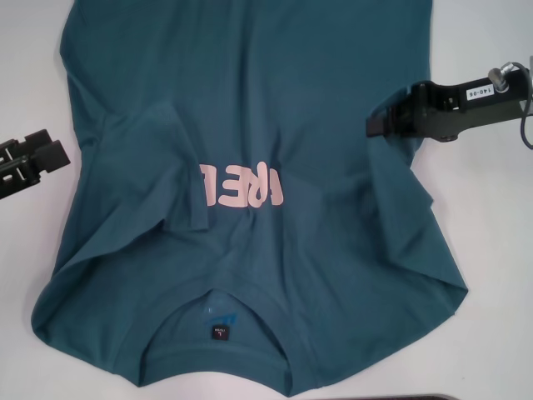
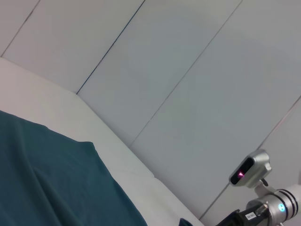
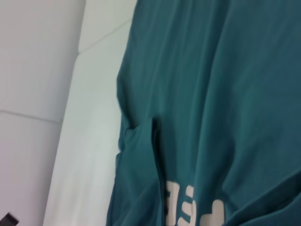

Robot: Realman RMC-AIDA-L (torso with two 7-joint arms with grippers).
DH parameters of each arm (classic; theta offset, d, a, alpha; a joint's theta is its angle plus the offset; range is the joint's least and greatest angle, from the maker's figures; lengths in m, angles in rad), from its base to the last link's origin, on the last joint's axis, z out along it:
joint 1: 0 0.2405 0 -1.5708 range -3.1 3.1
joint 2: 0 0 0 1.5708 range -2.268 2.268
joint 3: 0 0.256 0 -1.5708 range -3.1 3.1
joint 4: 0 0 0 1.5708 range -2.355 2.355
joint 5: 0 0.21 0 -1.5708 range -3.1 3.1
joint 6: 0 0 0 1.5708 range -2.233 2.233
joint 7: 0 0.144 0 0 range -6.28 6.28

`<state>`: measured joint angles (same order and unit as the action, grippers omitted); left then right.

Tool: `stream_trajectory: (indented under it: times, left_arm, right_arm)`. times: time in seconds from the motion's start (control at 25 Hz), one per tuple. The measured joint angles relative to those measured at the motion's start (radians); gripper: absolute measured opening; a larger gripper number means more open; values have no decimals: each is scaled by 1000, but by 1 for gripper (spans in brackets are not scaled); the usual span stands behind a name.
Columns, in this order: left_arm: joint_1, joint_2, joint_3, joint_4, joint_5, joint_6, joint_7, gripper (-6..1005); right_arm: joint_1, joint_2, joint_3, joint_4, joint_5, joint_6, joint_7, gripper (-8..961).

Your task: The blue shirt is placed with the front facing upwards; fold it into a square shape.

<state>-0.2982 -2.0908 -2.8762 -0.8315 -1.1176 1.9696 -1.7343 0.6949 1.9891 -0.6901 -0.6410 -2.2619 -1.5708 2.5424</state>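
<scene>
L gripper sits at the far left edge of head view, over bare white desk, just beside the shirt's left side but apart from the cloth. Two dark fingers show with a slit between them; nothing held, looks released.

Blue shirt lies front-up across mid desk, collar nearest the robot, small dark neck label inside it. Pale pink lettering runs across the chest, upside down from the head cam. Left sleeve is folded in over the body, its edge covering part of the lettering's left end. Right side has diagonal creases down toward the shoulder; the hem end runs off the frame's top.

R gripper comes in from the right, tip over the shirt's right edge at about chest height, black body w/ a white tag behind it. Fingers overlap the cloth; clenched, and it has fabric.

Left wrist cam: shirt edge on the desk, pale wall panels beyond, R arm far off. Right wrist cam: shirt w/ folded sleeve and lettering.
</scene>
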Motion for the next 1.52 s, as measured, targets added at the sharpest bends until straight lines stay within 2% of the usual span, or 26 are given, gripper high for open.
stream_trajectory:
  times: [0.56,0.84,1.16,1.32,1.52]
  left_arm:
    - [0,-1,0,0,-4,-4,-1,736]
    - [0,-3,0,0,-5,-3,-1,734]
    - [1,-5,0,0,-17,-3,-1,735]
    - [2,-4,0,0,-19,-4,-2,735]
    - [6,2,0,0,-33,-11,-27,735]
  right_arm:
    - [4,4,0,49,73,101,2,49]
    - [29,0,-66,83,47,149,3,57]
    - [43,-2,-66,70,25,149,-11,65]
    - [49,-5,-59,59,47,148,-52,249]
    - [50,-6,-65,19,123,117,-255,442]
